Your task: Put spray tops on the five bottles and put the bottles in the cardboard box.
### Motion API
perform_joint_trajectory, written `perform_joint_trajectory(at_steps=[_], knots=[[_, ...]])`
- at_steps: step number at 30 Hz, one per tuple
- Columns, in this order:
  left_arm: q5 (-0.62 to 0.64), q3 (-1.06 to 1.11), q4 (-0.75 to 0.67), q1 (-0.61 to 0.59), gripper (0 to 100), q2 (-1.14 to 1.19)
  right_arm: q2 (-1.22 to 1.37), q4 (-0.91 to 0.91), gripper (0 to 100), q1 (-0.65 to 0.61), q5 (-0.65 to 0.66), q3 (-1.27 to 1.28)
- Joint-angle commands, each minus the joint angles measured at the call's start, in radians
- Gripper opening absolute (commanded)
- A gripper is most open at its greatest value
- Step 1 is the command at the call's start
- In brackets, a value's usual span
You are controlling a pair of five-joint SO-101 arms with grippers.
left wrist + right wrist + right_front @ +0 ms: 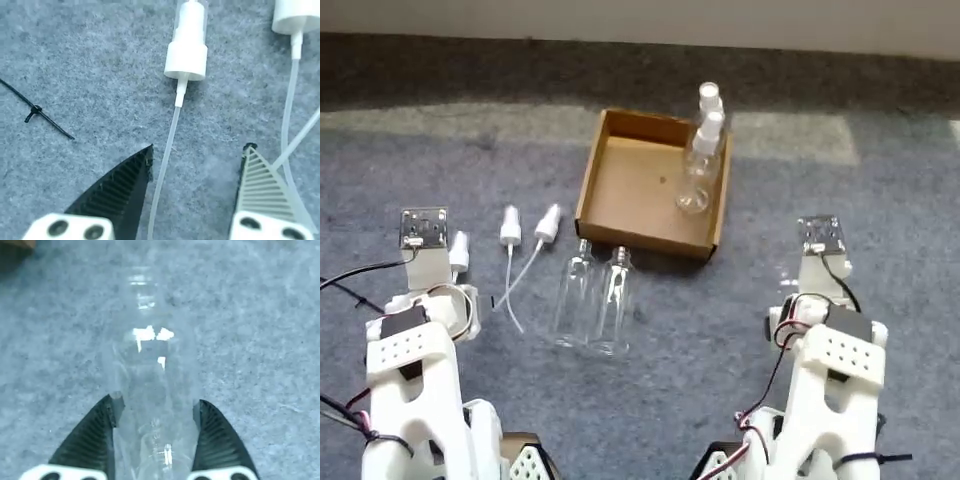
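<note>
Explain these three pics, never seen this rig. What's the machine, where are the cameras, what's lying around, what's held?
These are two small robot arms side by side, each ending in a two-fingered claw. The high view comes from a fixed camera looking down. The other two pictures come from a camera on each arm's wrist, looking out past its own claw.

On the grey surface sits a cardboard box with two capped bottles leaning inside. Two bare bottles lie beside it, nearer the arms, and loose spray tops lie further over.

The left claw is open and holds nothing. One spray top lies ahead of it, with its thin tube running between the fingers. The right claw is closed on a clear bottle.
</note>
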Motion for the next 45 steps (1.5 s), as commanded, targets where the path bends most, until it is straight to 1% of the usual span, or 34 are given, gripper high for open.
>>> perform_joint_trajectory(at_steps=[1,4,7,10,13,17,20,22,24,33,40,45], knots=[[0.0,-0.005,-0.02,0.013,26,0.001,0.147,-0.039,0.4,0.013,0.014,-0.113],[0.0,-0.004,-0.02,0.013,26,0.001,0.306,-0.093,0.4,0.015,0.012,-0.202],[0.0,-0.002,-0.02,0.013,26,0.001,0.467,-0.107,0.4,0.033,0.012,-0.309],[0.0,-0.001,-0.02,0.013,26,0.001,0.591,-0.105,0.4,0.081,0.012,-0.403],[0.0,-0.001,-0.02,0.013,26,0.001,0.656,-0.104,0.4,0.136,0.012,-0.466],[0.0,-0.004,-0.02,0.013,26,0.001,0.662,-0.091,1.4,0.186,0.008,-0.501],[0.0,-0.004,-0.02,0.013,26,0.001,0.664,-0.041,8.7,0.199,0.011,-0.504],[0.0,-0.002,-0.02,0.013,26,0.001,0.665,-0.031,14.3,0.199,0.011,-0.53],[0.0,-0.002,-0.02,0.013,26,0.001,0.668,-0.031,18.0,0.199,0.011,-0.565],[0.0,-0.001,-0.02,0.015,26,0.001,0.67,0.14,19.0,0.191,0.011,-0.679],[0.0,0.001,-0.02,0.015,26,0.001,0.671,0.145,30.7,0.189,0.023,-0.694],[-0.002,0.001,-0.02,0.015,26,0.001,0.668,0.153,30.8,0.18,0.054,-0.694]])
